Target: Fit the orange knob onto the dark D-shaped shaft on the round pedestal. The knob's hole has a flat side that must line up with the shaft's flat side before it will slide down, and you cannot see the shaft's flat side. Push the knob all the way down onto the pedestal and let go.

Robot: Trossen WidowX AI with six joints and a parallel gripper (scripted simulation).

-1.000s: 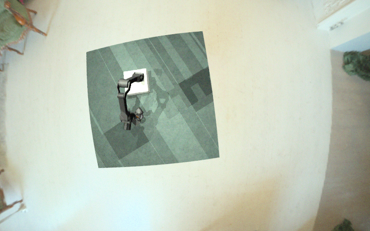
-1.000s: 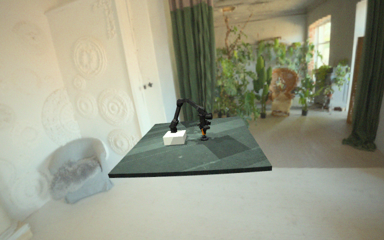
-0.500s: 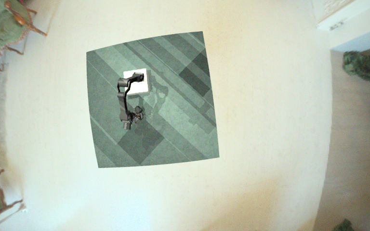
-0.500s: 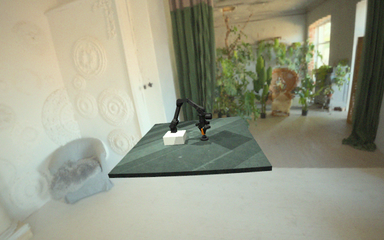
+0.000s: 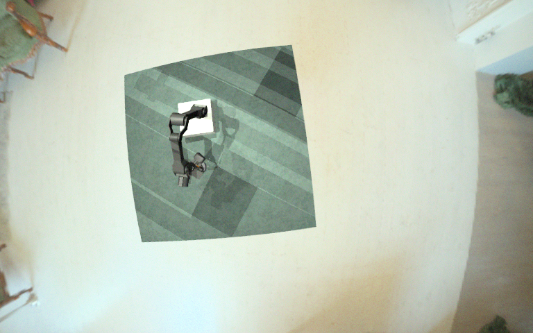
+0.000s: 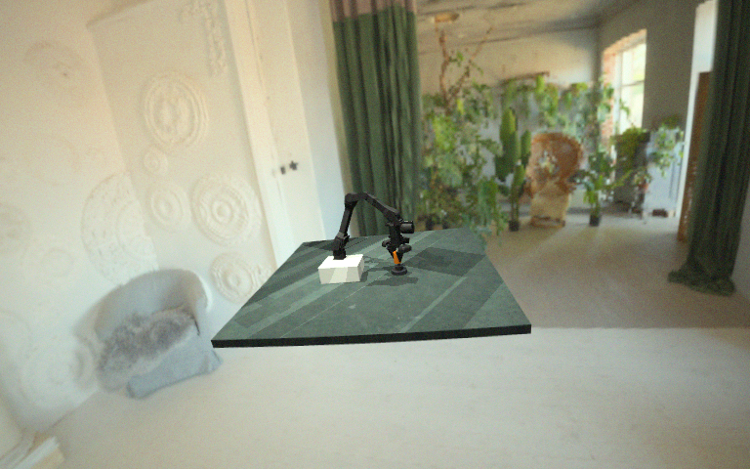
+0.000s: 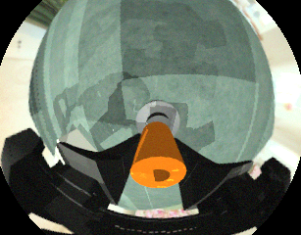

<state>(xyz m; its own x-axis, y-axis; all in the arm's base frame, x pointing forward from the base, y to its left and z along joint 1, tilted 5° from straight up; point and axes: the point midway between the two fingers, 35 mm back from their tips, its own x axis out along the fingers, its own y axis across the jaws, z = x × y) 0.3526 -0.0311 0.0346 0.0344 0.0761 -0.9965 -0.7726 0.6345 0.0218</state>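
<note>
The orange knob (image 6: 395,258) (image 7: 158,147) is a tapered piece between the fingers of my gripper (image 7: 157,139), which is shut on it. In the wrist view its near end shows a dark hole with a flat side. In the exterior view it leans slightly. The round pedestal (image 6: 398,271) (image 7: 142,116) is on the table, directly under the knob's lower end. A dark curved edge shows on the pedestal just beyond the knob. The shaft is hidden by the knob, and I cannot tell whether its tip is inside the hole. In the top view the arm covers most of the knob.
The arm's white base block (image 5: 197,127) (image 6: 341,273) stands on the green patterned table (image 5: 269,181) (image 6: 367,319), to the left of the pedestal in the exterior view. The arm arches from the block to the pedestal. Arm shadows fall across the table.
</note>
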